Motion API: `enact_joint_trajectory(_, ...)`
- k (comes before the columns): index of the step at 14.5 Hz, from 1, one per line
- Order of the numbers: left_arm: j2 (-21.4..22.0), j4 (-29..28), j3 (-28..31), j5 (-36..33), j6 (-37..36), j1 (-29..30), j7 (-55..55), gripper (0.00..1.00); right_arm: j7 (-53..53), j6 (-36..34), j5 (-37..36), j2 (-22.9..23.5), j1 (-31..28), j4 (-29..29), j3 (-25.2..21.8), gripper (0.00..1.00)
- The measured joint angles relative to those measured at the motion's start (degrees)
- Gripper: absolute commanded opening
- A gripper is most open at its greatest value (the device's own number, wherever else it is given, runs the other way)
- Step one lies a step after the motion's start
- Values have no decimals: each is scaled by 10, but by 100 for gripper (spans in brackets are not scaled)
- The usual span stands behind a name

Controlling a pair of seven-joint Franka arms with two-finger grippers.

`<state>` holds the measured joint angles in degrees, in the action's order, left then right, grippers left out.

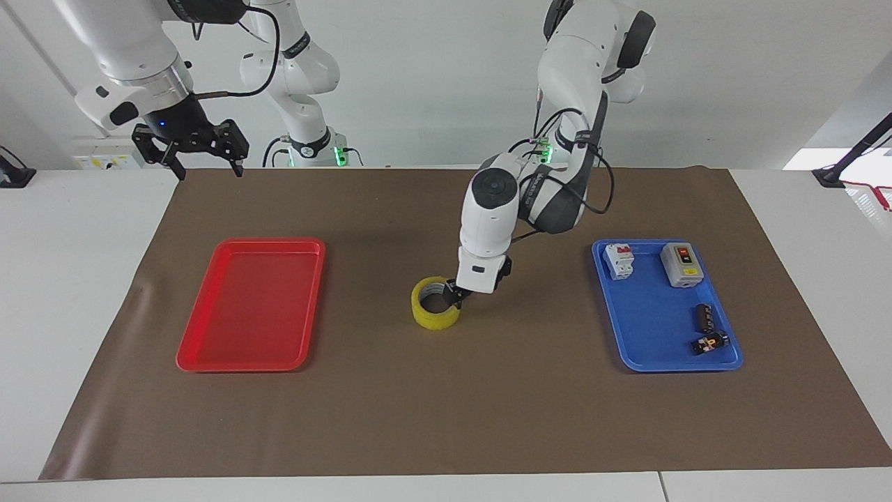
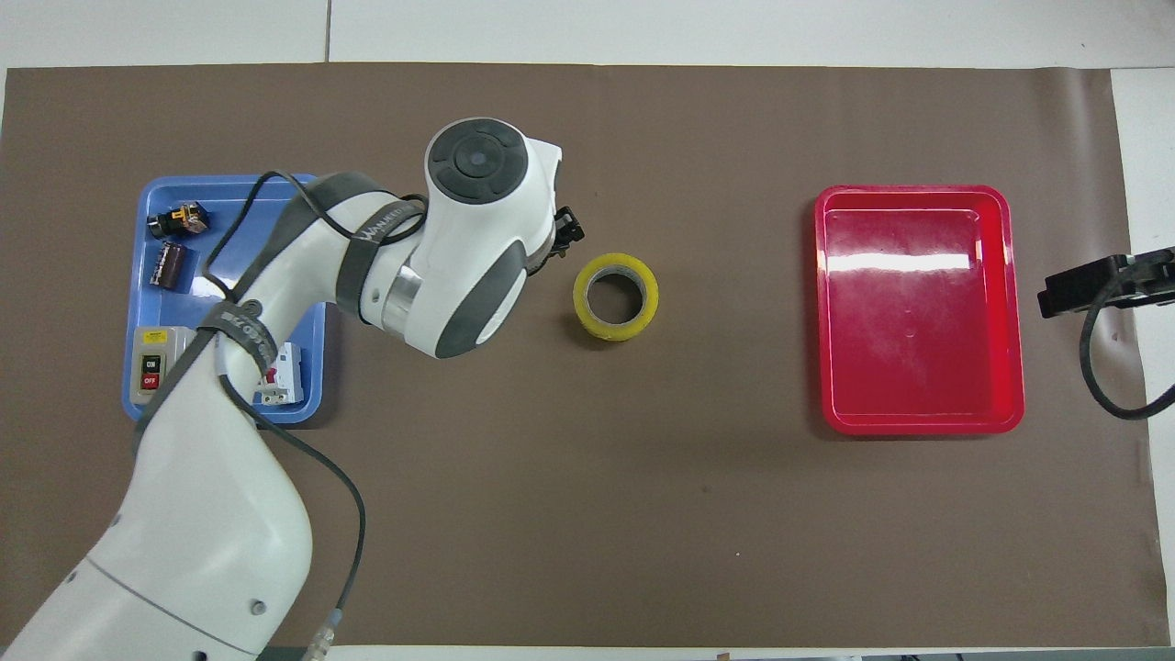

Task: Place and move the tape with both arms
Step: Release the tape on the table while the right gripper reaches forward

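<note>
Facing view: brown mat [image 1: 446,404] on white table. We see tape [image 1: 436,312] flat at mat centre, left gripper [image 1: 456,295] raised clear to its side, finger state unclear. Right gripper [image 1: 202,150] waits upper left, fingers spread.

Overhead view: we see tape [image 2: 616,296] free at centre, red tray [image 2: 920,418] centre right. We judge placing done; next, left arm reaches over blue tray.

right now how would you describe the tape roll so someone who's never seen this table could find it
Start at the brown mat covering the table, with a red tray toward the right arm's end and a blue tray toward the left arm's end. Between them, alone on the mat, lies the tape. It is the only yellow ring there.
</note>
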<state>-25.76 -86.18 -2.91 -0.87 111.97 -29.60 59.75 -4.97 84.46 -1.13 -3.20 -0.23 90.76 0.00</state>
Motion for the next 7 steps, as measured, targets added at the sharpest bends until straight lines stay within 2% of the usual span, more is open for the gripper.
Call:
enact_joint_trajectory(3,69,0,3,0,-88,73,-104,100,-2,4,1,4,9,-1,7,100)
enact_joint_trajectory(7,125,-2,4,-1,-162,172,-279,100,55,49,3,53,85,-5,14,100)
